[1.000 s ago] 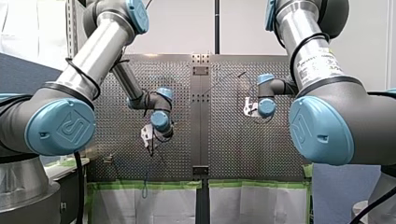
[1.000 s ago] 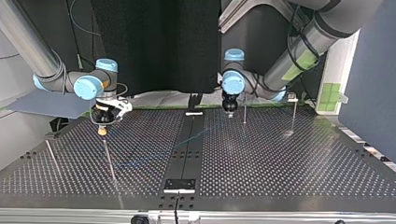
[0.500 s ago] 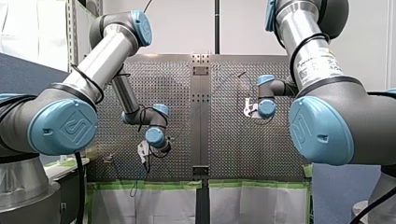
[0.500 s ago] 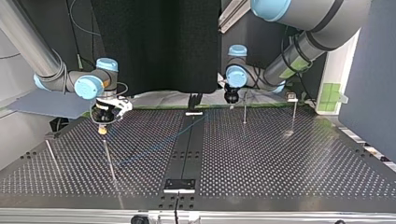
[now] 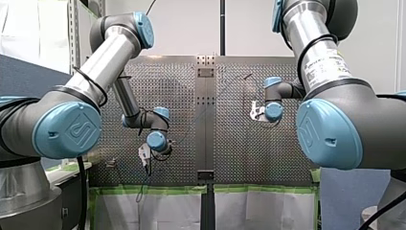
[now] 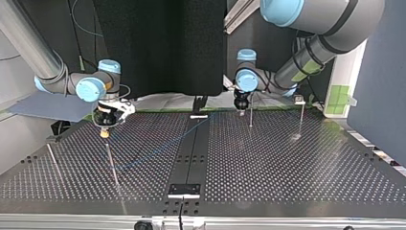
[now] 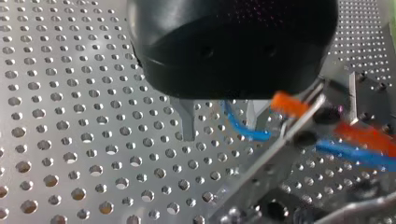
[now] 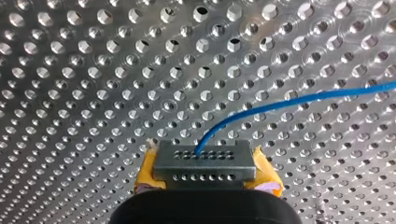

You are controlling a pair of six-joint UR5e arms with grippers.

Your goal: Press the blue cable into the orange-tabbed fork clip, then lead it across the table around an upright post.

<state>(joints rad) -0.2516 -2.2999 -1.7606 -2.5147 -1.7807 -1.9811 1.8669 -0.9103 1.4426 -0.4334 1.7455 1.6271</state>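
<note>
the front view sits behind and above the shoulders of my left arm (image 5: 103,60) and my right arm (image 5: 321,52), looking out over the perforated table (image 5: 239,148) from well back. the top view faces them from across the table, low over its surface; both show its dark centre strip (image 5: 206,124), sides crossed. the wrist views hang close over the holes, along my left gripper (image 7: 219,123) and my right gripper (image 8: 208,173); both catch the blue cable (image 8: 280,105).
</note>
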